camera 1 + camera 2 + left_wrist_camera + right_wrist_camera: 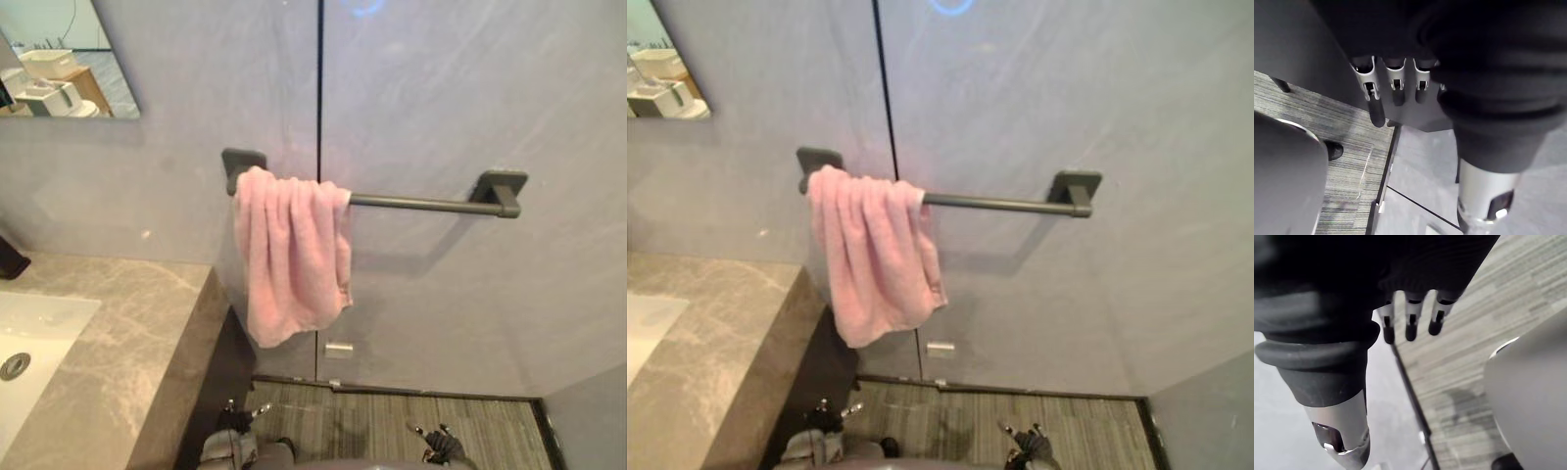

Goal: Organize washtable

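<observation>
Towel: a pink towel (292, 257) hangs over the left end of the rail, all bunched up in soft folds; its bottom edge is crooked, with one side hanging lower than the other
Rail: a dark rail (421, 203) runs flat across the grey wall (470, 88), held by a dark block at each end
Washtable: the washtable (127, 333) is at the lower left, with a grey stone top that has pale streaks in it and a dark side under it; the towel hangs just past its far corner, and I cannot tell if they touch
Sink: a white sink (44, 328) is set into the stone top, with a round metal drain (14, 366) in it
Mirror: a mirror (69, 59) is on the wall up at the top left, and it shows some pale things that I cannot make out
Floor: the floor (392, 421) is grey with thin stripes
Left hand: the left hand (1396, 88) hangs low by the dark side of the washtable, near the floor; its fingers point down, straight and loose, and they hold nothing; it is far below the towel
Right hand: the right hand (1411, 320) hangs low over the striped floor, well apart from the towel; its fingers are straight and loose too, with nothing in them
</observation>
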Robot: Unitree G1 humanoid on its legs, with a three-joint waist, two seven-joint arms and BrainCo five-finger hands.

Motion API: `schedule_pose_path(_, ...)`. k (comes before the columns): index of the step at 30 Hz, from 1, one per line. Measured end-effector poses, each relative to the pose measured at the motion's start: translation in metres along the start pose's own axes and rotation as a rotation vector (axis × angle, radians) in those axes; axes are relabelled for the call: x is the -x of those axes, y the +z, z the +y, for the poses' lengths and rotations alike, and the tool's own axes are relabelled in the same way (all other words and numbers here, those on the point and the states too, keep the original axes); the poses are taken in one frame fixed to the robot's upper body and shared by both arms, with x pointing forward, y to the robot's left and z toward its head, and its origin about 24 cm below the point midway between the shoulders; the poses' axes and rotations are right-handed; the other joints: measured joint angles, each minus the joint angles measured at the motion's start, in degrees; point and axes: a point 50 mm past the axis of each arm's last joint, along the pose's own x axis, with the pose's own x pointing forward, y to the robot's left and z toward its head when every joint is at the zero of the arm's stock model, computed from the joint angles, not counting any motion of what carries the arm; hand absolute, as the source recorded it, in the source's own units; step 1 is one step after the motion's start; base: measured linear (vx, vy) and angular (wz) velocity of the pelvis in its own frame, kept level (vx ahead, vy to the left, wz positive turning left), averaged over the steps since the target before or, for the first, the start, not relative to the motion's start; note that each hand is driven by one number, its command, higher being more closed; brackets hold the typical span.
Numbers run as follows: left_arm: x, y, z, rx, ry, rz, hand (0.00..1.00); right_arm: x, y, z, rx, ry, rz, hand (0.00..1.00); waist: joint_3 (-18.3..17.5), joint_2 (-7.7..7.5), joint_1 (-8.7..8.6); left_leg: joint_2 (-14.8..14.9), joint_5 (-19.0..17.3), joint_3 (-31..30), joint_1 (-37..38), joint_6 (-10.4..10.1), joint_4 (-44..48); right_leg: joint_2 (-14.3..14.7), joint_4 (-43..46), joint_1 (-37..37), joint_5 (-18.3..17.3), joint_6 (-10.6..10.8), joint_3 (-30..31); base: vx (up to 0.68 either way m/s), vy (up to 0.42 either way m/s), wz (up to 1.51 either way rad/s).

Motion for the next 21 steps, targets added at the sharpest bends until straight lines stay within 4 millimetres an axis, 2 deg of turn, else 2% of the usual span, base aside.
schedule_pose_path(3, 0.002, -0.003, -0.002, 0.036, 0.0, 0.0, 0.0, 0.0, 0.001, -0.004, 0.002, -0.009, -0.005, 0.0, 0.1, 0.8, -0.27, 0.0, 4.0, -0.6, 2.0, -0.7, -6.2, 0.7, -2.6, 0.1, -0.6, 0.1, -0.7, -0.16, -0.041, 0.01)
schedule_pose_path(6, 0.003, -0.006, -0.003, 0.056, -0.002, 0.0, 0.0, -0.001, 0.003, -0.005, 0.004, -0.013, -0.012, 0.0, 0.0, 0.97, -1.26, 0.0, 4.6, -1.5, 2.1, -0.7, -6.2, 0.8, -2.8, 0.8, -0.9, 0.7, -1.9, -0.1, -0.006, 0.19)
schedule_pose_path(9, 0.006, -0.003, -0.007, 0.037, -0.019, -0.037, 0.0, -0.001, 0.003, -0.006, 0.006, -0.015, -0.017, 0.0, -0.3, 1.15, -1.05, -0.2, 4.8, -1.5, 2.1, -0.7, -6.2, 0.6, -3.5, 1.6, -1.1, 1.1, -2.4, -0.04, 0.017, 0.22)
schedule_pose_path(12, 0.013, 0.018, -0.011, 0.025, -0.023, -0.165, 0.0, 0.0, 0.003, -0.004, 0.004, -0.018, -0.018, 0.0, -0.5, 0.97, -1.0, -0.9, 4.8, -2.3, 1.3, -0.7, -6.2, 0.4, -4.7, 2.0, -1.1, 1.6, -2.8, 0.01, 0.032, 0.2)
schedule_pose_path(14, 0.026, 0.05, -0.015, 0.024, -0.025, -0.336, 0.0, 0.001, 0.0, -0.001, 0.02, -0.014, -0.019, 0.0, -0.3, 0.29, -0.83, -1.7, 4.8, -2.6, 1.0, -0.7, -6.2, -0.2, -4.9, 2.1, -1.1, 1.9, -2.8, 0.05, 0.029, 0.11)
schedule_pose_path(15, 0.03, 0.057, -0.015, 0.032, -0.024, -0.378, 0.0, 0.002, 0.0, 0.0, 0.027, -0.008, -0.021, 0.0, -0.2, 0.11, -0.67, -1.9, 4.8, -2.7, 1.1, -0.7, -6.2, -0.2, -4.9, 2.1, -1.0, 2.2, -2.8, 0.08, 0.018, 0.03)
schedule_pose_path(17, 0.042, 0.084, -0.014, 0.061, -0.016, -0.51, 0.0, 0.003, -0.001, 0.003, 0.034, 0.002, -0.029, 0.0, 0.0, -0.68, 0.44, -2.8, 4.6, -2.8, 1.6, -0.3, -6.2, -1.0, -5.6, 3.2, -0.8, 2.4, -3.0, 0.12, 0.022, 0.04)
schedule_pose_path(21, 0.056, 0.103, -0.011, 0.089, -0.01, -0.627, 0.0, 0.004, -0.003, 0.007, 0.066, 0.02, -0.028, 0.0, -0.1, -1.32, 0.49, -3.9, 4.0, -3.0, 2.3, 0.9, -5.9, -1.8, -6.5, 5.0, -0.6, 2.5, -3.3, 0.11, 0.003, 0.09)
